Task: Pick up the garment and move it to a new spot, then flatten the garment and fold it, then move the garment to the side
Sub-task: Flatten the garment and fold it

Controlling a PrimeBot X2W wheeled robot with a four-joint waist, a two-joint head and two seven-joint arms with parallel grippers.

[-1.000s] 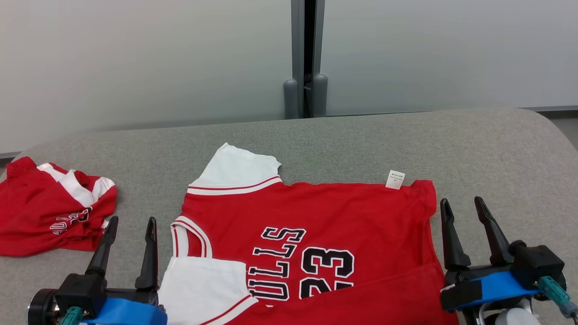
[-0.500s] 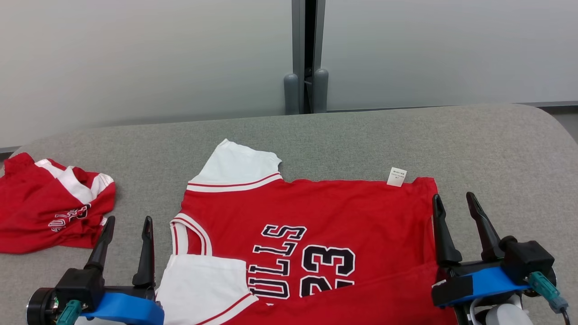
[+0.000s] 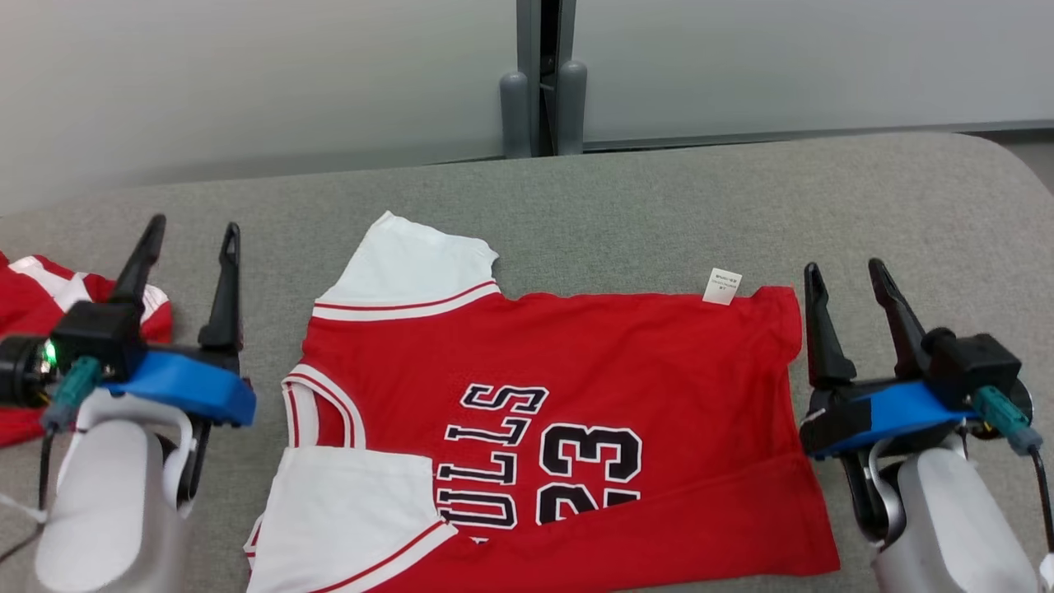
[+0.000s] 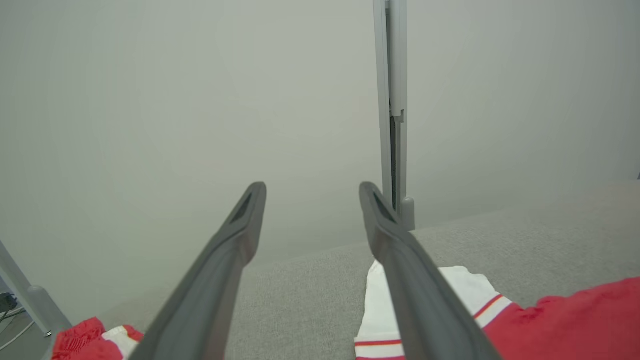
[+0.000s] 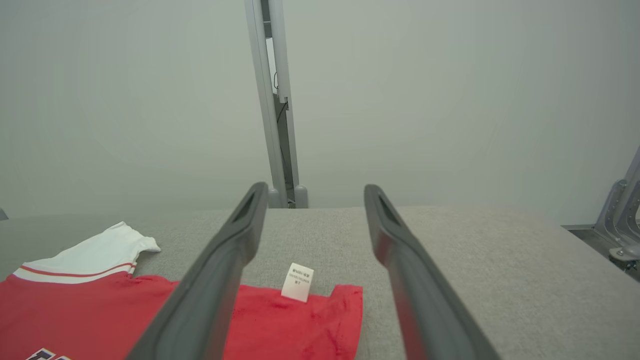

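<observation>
I'm watching the jersey [image 3: 576,362] lying spread on the worktop [image 3: 659,198], both jaws hanging open either side, gripping nothing. Near edge is looking doubled over; pinching there risks dragging layers, or left jaws snagging the other garment [image 3: 16,305].

Left pincer [image 3: 195,222], right pincer [image 3: 843,265]: black, blue-banded, maybe taped.

Soft, even light all over, fairly bright; I can't tell its source. The desk [image 3: 659,206] takes it flat. Shadows are faint: a thin dark line under the jersey [image 3: 659,354] at its near hem. The head view is crisp. In the wrist views the fingers [image 4: 210,290] look soft, and the far post [image 5: 272,100] leans.
</observation>
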